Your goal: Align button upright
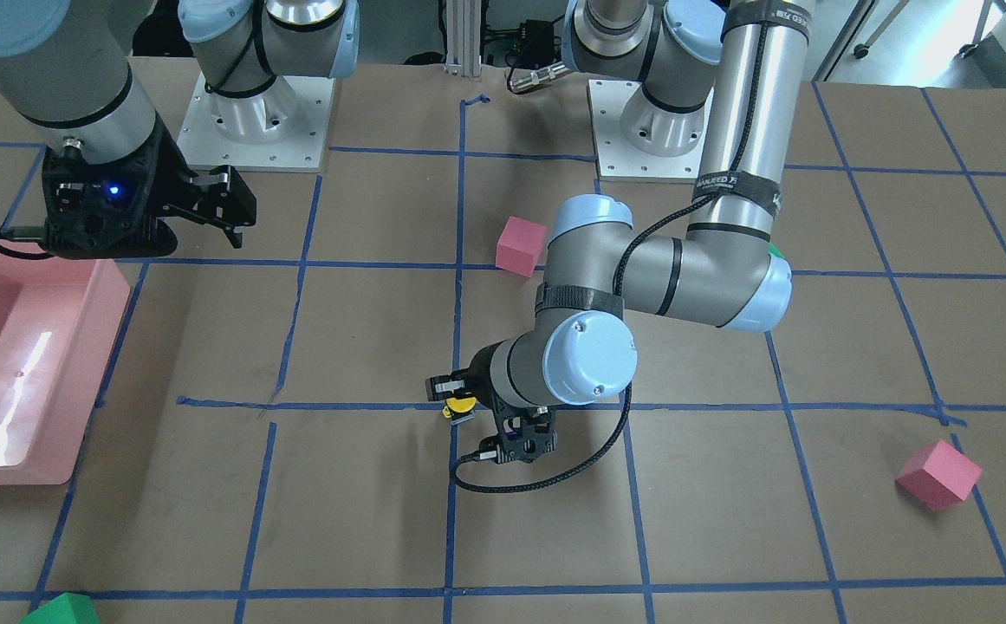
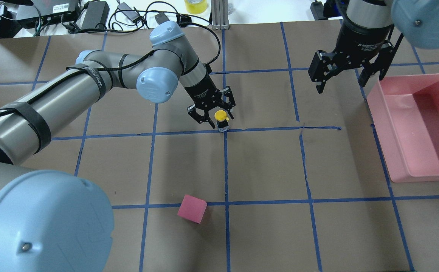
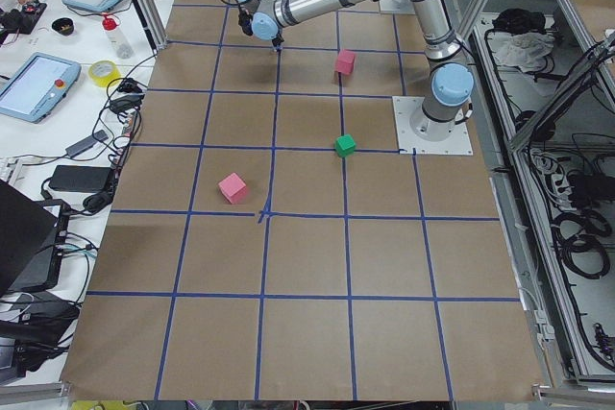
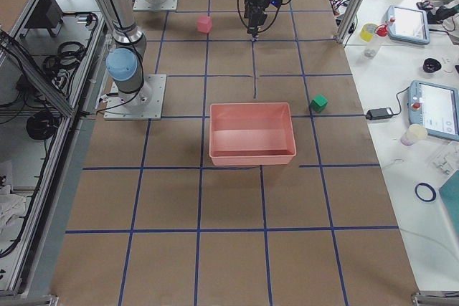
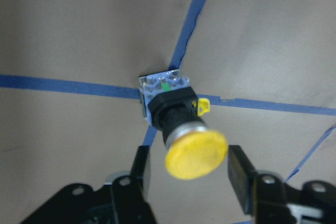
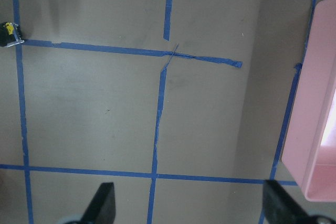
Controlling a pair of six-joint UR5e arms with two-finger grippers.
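button (image 5: 181,124): yellow cap, black body | bin (image 4: 251,157): pink | table (image 2: 264,162): brown, blue grid

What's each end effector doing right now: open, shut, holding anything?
Left end effector: open, fingers on either side of the button, not shut on it.
Right end effector: open, holding nothing.

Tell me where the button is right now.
In the overhead view the button sits mid-frame on a crossing of blue tape lines, between the jaws of the open left gripper.
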